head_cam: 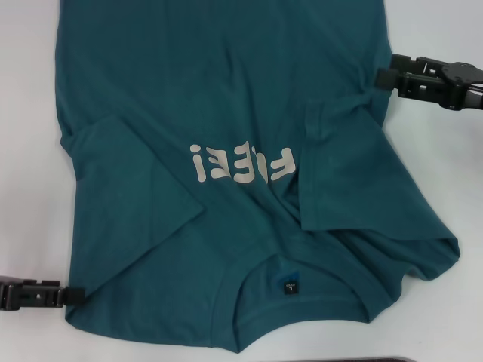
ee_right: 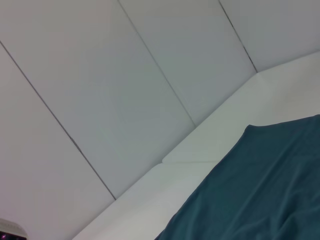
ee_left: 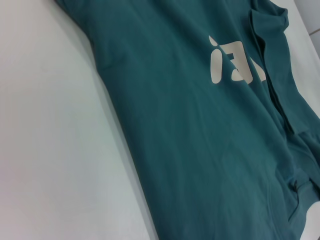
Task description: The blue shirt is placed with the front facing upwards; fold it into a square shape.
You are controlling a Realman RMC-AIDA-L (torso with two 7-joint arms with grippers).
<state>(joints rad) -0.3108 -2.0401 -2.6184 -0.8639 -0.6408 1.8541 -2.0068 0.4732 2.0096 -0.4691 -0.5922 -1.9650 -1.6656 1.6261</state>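
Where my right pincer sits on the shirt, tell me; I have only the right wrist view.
Observer: The right pincer is at the right edge of the blue shirt, beside the sleeve folded in on that side.
Operator: Report the left pincer.
Observer: The left pincer is at the shirt's near left corner, by the shoulder.
Operator: Give me the collar.
Observer: The collar lies nearest the robot, its black label showing.

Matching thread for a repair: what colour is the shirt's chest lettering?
Pale grey-white lettering on the blue shirt; clearest in the head view.
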